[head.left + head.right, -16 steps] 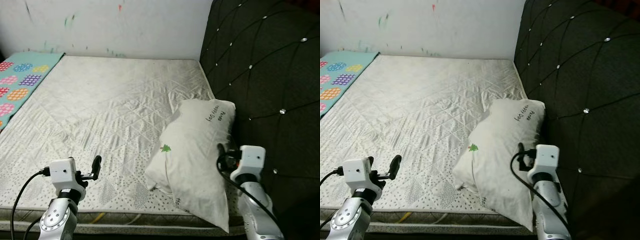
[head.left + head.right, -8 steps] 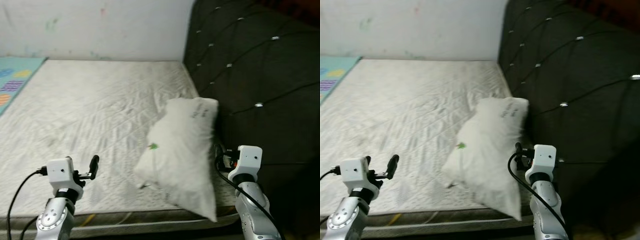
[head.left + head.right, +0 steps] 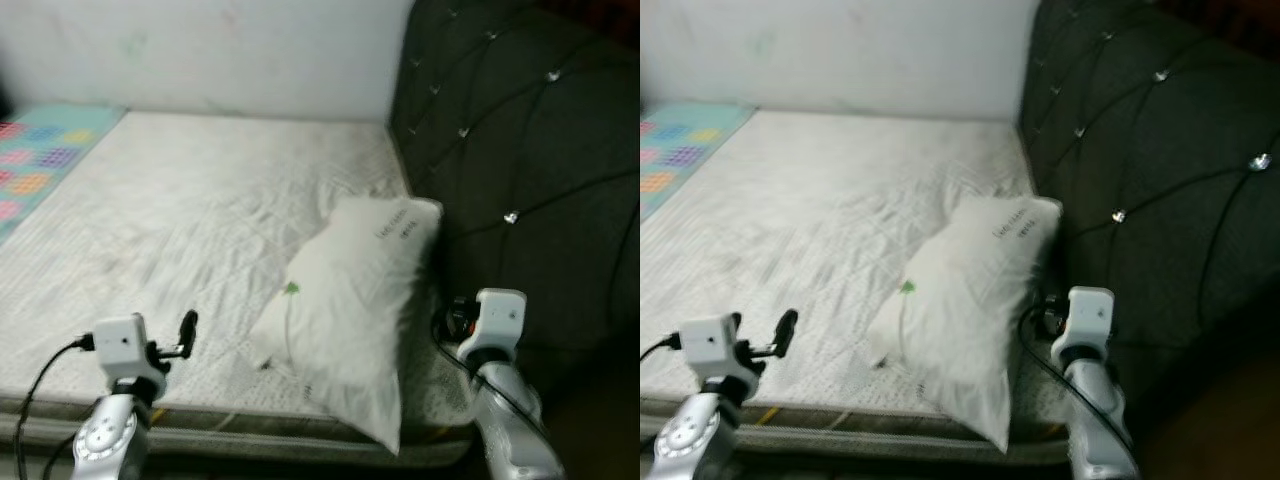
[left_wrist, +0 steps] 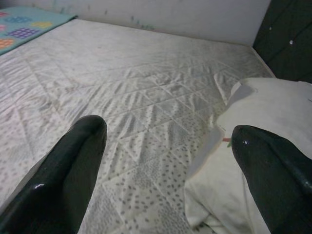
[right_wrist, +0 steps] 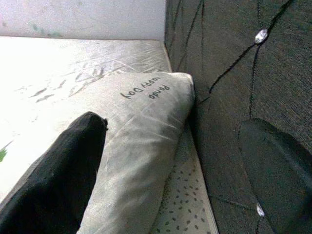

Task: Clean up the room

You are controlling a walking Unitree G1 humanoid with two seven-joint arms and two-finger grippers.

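Note:
A white pillow (image 3: 350, 290) with dark lettering and a small green mark lies on the right side of the quilted mattress (image 3: 200, 200), its top end against the dark tufted headboard (image 3: 530, 150). The pillow's lower corner hangs over the mattress's near edge. My left gripper (image 4: 168, 146) is open, low over the near edge of the mattress, left of the pillow (image 4: 253, 126). My right gripper (image 5: 180, 161) is open beside the pillow's (image 5: 131, 122) right edge, one finger (image 5: 63, 170) over the pillow and the other by the headboard (image 5: 234, 73).
A white wall (image 3: 200, 50) runs behind the bed. A teal mat with coloured patches (image 3: 45, 145) lies along the mattress's far left side. The headboard walls off the whole right side.
The camera has shifted and pulled back slightly, so more of the bed's near edge shows. Both grippers have shifted relative to the pillow.

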